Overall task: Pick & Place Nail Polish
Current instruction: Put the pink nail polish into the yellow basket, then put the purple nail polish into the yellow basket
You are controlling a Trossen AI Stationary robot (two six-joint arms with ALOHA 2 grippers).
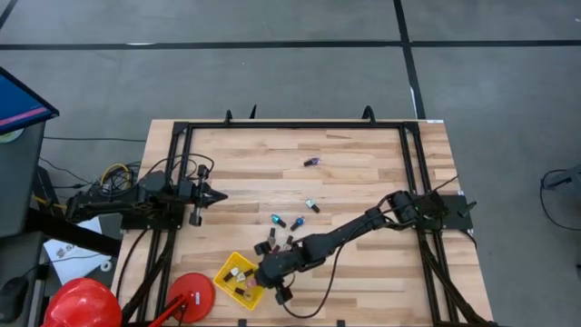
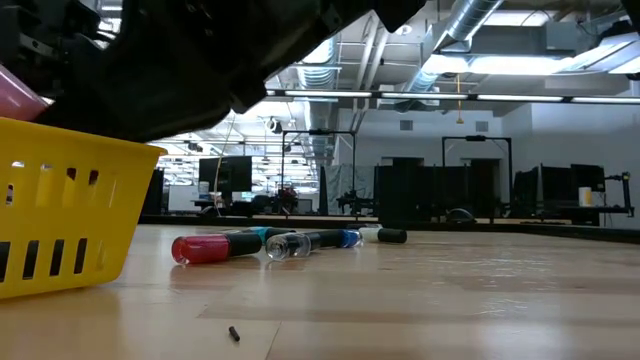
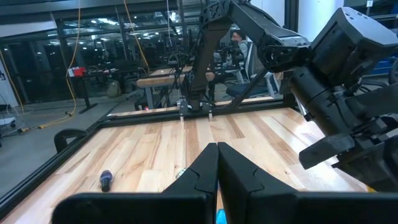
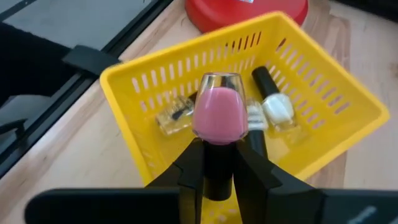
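My right gripper (image 4: 219, 163) is shut on a pink nail polish bottle (image 4: 217, 114) over the yellow basket (image 4: 155, 68), which stands near the table's near edge (image 1: 227, 271). In the basket lie a clear bottle (image 4: 171, 119) and a white bottle with a black cap (image 4: 277, 107). Several more bottles lie on their sides on the table beyond the basket: red (image 2: 203, 248), clear (image 2: 288, 245), blue (image 2: 345, 238), two blue ones (image 1: 286, 221) and a purple one (image 1: 311, 162) farther off. My left gripper (image 3: 217, 158) is shut and empty, at the table's left (image 1: 207, 193). My right gripper pinches the pink bottle's dark cap (image 4: 219, 171) between its two fingers. The pink glass body sticks out past the fingertips. The fingers slant down from the table's right side toward the basket. The bottle is lifted clear, above the basket's inside.
A red round object (image 1: 192, 292) and a red hard hat (image 1: 82, 304) lie left of the basket at the near edge. A black frame (image 1: 295, 124) runs around the table. Bare wood shows at the table's middle and far side. A small dark speck (image 2: 233, 333) lies on the wood.
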